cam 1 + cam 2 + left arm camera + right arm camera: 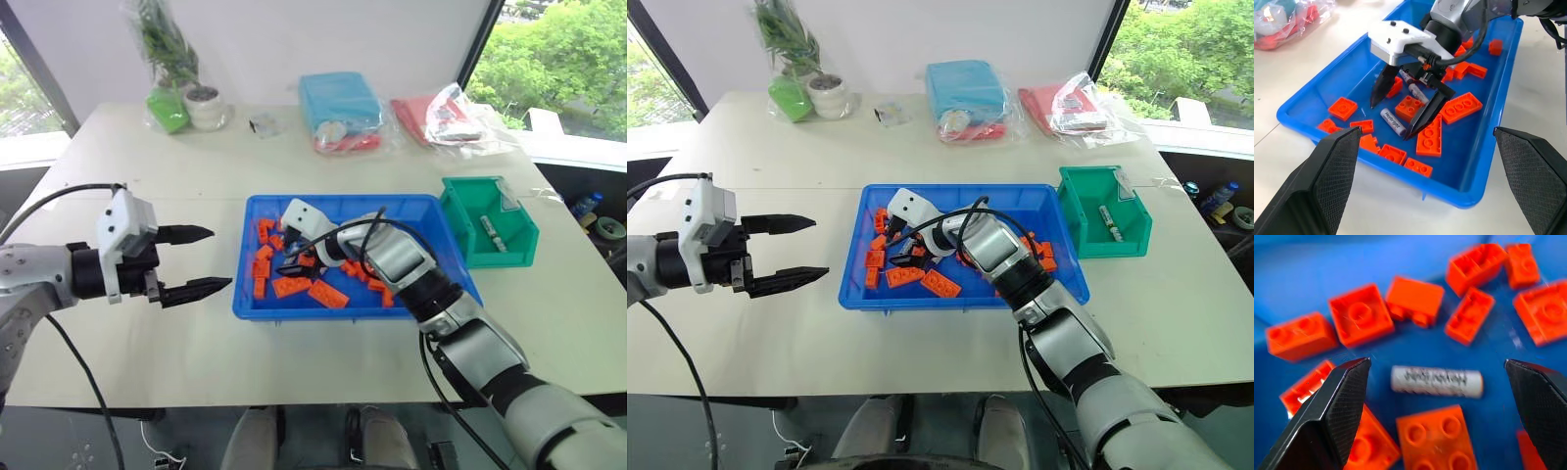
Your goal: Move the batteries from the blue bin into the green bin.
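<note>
Right gripper [1407, 117] jaws spread wide, straddling a loose battery [1436, 381] among orange bricks [1459, 107] in the blue bin [421, 204]. Left gripper [199, 260] released, at 9 o'clock of the bin. Green bin [512, 249] at 3 o'clock holds one battery [491, 233].

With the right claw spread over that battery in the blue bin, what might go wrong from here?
1. Orange bricks lie right beside the battery, so the right claw may pinch a brick along with it or instead of it.
2. The battery is round and lies flat on the blue bin, so it may roll off when the claw shuts.
</note>
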